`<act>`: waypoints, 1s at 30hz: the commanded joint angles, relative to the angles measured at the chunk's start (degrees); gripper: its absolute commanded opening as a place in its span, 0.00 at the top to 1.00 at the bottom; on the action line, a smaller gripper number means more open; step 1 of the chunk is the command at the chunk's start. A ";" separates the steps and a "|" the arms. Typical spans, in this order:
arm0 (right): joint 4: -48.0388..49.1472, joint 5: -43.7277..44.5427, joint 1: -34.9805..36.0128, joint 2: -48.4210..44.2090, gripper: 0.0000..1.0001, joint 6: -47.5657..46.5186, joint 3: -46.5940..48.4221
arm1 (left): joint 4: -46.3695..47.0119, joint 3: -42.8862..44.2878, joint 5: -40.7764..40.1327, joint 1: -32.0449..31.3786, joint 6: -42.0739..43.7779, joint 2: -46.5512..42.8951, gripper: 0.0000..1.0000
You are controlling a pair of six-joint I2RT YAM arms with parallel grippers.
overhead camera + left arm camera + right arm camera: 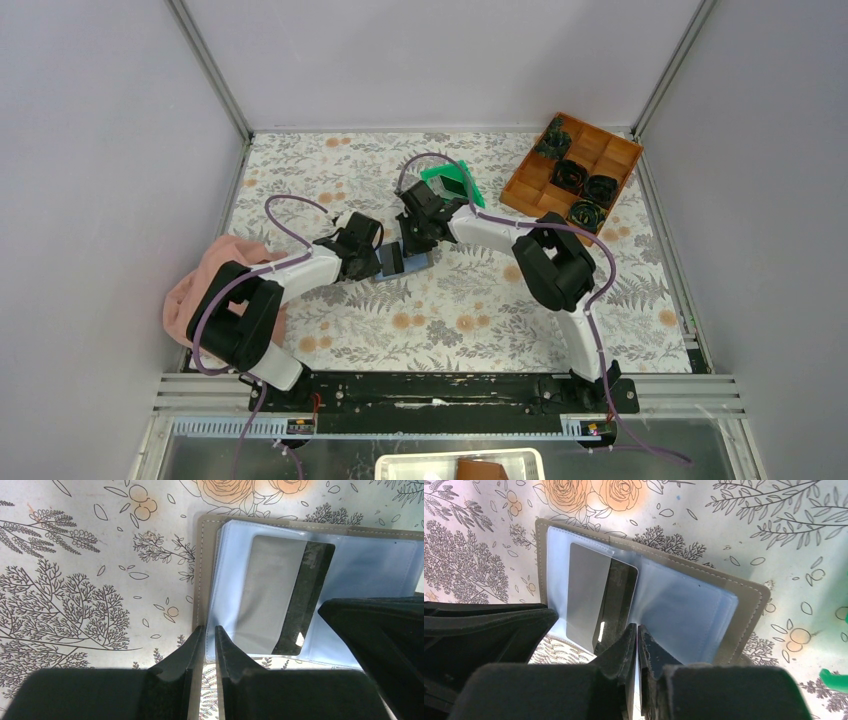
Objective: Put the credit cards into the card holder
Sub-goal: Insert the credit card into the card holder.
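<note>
1. Pale grey walls close in a desk [480,320] covered with a cloth printed with leaves and orange flowers.
2. Near the middle of the desk the card holder [405,262] lies open and flat, grey cover down and pale blue inside up.
3. One credit card [285,600], silvery grey with a dark stripe along one long side, lies on the blue inside of the half nearer the left arm. Its far end sits under a clear pocket edge; how far it is tucked in, I cannot tell.
4. The left gripper [209,630] stands at the outer edge of that half. Its two fingers are drawn close together astride the rim of the blue lining, pinching only the lining between them.
5. The right gripper [637,630] stands at the edge of the card holder, about at the fold and just beside the dark stripe of the card. Its fingers are pressed almost together, leaving only a thin slit. A pale blue strip shows in that slit, but I cannot tell whether a pocket sheet is clamped there.
6. Both arms reach in from the near edge and the two grippers are close to each other over the card holder.
7. A green bin [455,183] sits just behind the right gripper.
8. A brown tray [612,152] with compartments lies at the far right, several dark things in its cells.
9. A pink cloth [205,275] lies bunched at the left edge, beside the left arm.
</note>
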 commanded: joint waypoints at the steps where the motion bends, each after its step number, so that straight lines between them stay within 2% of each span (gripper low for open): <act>1: -0.84 -1.68 -0.20 1.50 0.90 0.02 2.65 | -2.31 -2.64 -2.49 1.02 2.16 4.44 0.82; 17: -2.25 -2.43 2.46 3.76 0.90 0.37 7.13 | -1.17 -3.32 -1.64 1.30 2.69 3.07 0.82; 30: -1.46 -1.63 2.51 4.13 0.90 1.09 4.49 | -3.51 -3.64 -5.84 1.35 2.88 -5.79 0.81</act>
